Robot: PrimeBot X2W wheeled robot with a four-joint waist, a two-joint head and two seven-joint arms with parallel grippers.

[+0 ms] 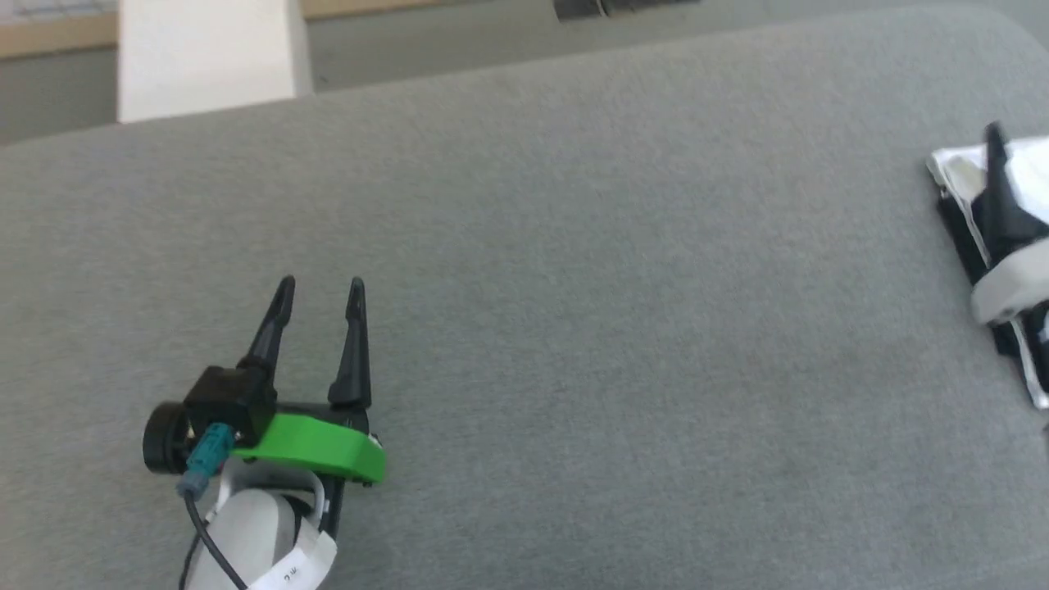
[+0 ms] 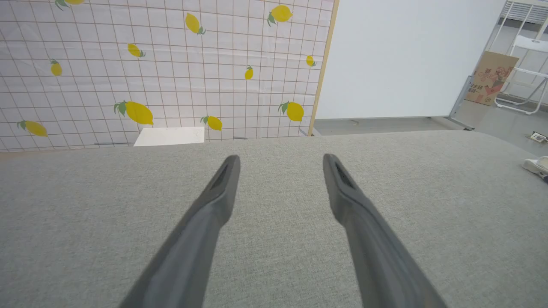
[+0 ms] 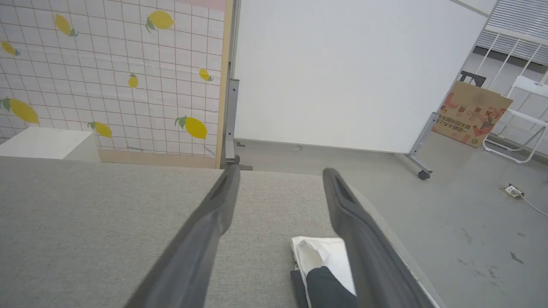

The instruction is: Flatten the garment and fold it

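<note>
Left gripper (image 1: 320, 284): jaws open, empty, over grey desk (image 1: 574, 246). Right gripper (image 3: 281, 170): jaws apart over garment (image 3: 322, 256) at desk edge.

Matt woven grey cloth surface (image 1: 574, 246), soft thin cloth garment (image 3: 327, 252)

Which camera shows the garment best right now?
Right wrist view: the garment lies sharp and close, partly behind the right gripper. Head view has it blurred, cut by the right edge. Left wrist view catches a sliver.

Grey surface (image 1: 574, 246), lemon-print screen (image 2: 171, 64), whiteboard (image 3: 342, 77)
</note>
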